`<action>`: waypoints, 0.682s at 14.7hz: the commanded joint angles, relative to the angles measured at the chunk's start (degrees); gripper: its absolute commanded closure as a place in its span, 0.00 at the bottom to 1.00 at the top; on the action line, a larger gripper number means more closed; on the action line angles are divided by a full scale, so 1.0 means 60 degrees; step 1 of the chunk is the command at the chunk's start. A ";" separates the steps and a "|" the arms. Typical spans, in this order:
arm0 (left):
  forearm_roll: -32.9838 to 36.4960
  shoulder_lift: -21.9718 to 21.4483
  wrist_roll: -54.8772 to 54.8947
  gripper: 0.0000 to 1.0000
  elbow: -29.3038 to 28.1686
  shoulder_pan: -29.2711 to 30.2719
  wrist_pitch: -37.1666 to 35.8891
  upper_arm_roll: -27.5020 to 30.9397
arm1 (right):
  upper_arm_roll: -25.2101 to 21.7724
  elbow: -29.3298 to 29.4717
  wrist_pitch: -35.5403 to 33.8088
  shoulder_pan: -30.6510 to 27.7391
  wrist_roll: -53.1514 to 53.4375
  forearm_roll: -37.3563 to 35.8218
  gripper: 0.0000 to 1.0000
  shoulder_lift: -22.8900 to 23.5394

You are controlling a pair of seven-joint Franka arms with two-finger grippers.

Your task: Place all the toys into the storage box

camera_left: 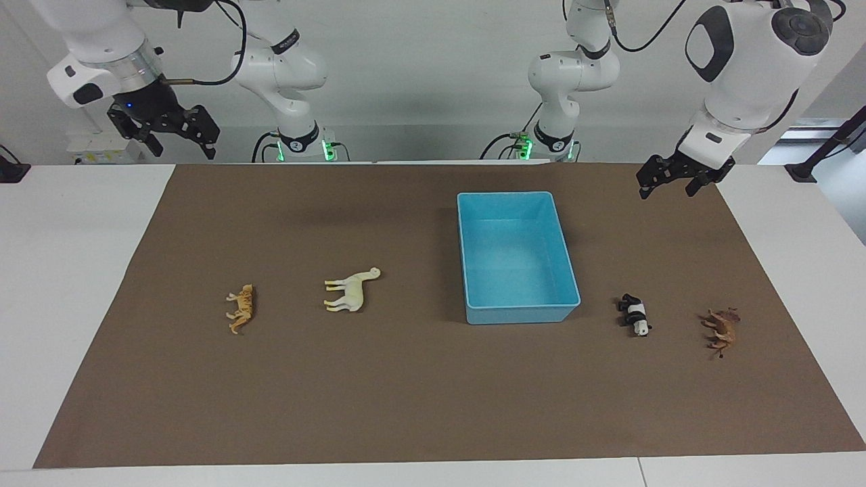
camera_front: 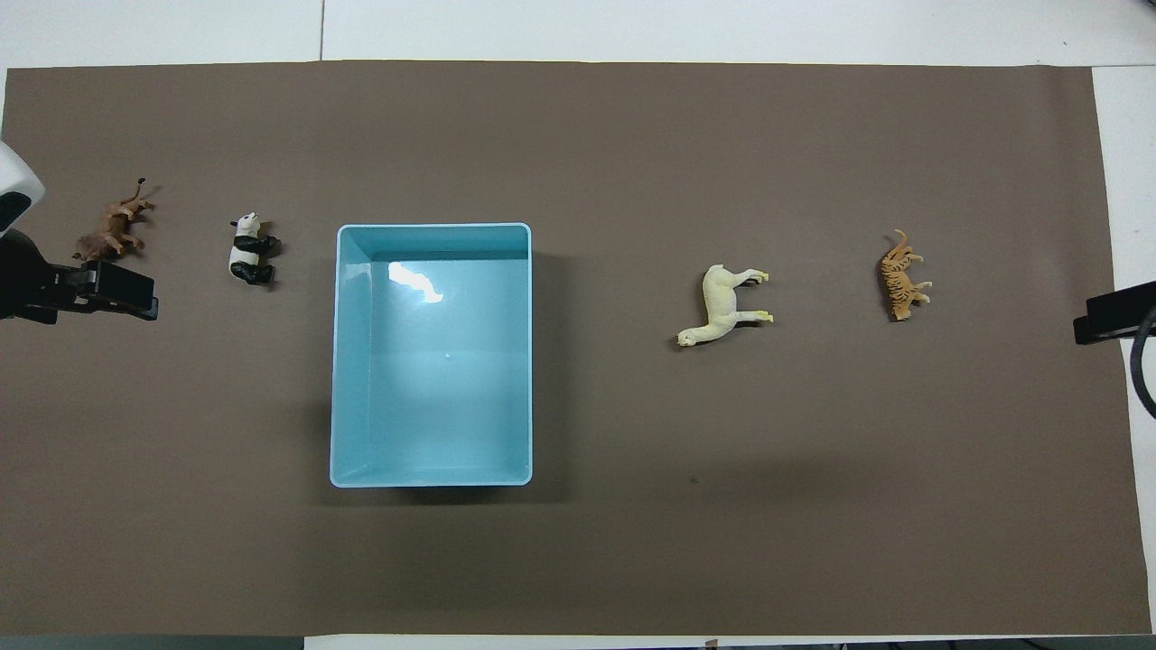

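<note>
The light blue storage box [camera_left: 521, 313] stands empty on the brown mat; it also shows in the overhead view [camera_front: 432, 476]. The cream-white horse [camera_left: 352, 291] [camera_front: 722, 305] and the orange tiger [camera_left: 241, 308] [camera_front: 903, 275] lie beside it toward the right arm's end. The panda [camera_left: 634, 314] [camera_front: 248, 250] and the brown animal [camera_left: 722, 329] [camera_front: 113, 230] lie toward the left arm's end. My left gripper [camera_left: 666, 188] [camera_front: 117, 293] is open and empty, raised over the mat at its own end. My right gripper [camera_left: 181, 145] [camera_front: 1115, 311] is open and empty, high over the mat's edge at its own end.
The brown mat [camera_left: 406, 399] covers most of the white table [camera_left: 67, 270]. All four figurines lie on their sides in a rough row, level with the end of the box farthest from the robots.
</note>
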 commanded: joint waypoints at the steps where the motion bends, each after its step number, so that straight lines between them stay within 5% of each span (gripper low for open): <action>1: 0.0057 -0.0142 0.0063 0.00 -0.0068 0.0007 0.0018 0.0024 | 0.0061 -0.1173 0.0995 -0.0223 -0.0016 0.0050 0.00 -0.0458; 5: 0.0057 -0.0142 0.0063 0.00 -0.0068 0.0007 0.0004 0.0024 | 0.0061 -0.2522 0.2782 -0.0297 -0.0427 0.0050 0.00 -0.0153; 10: 0.0057 -0.0201 0.0063 0.00 -0.0083 -0.0036 -0.0246 0.0009 | 0.0075 -0.2906 0.4906 -0.0676 -0.1303 0.0065 0.00 0.1602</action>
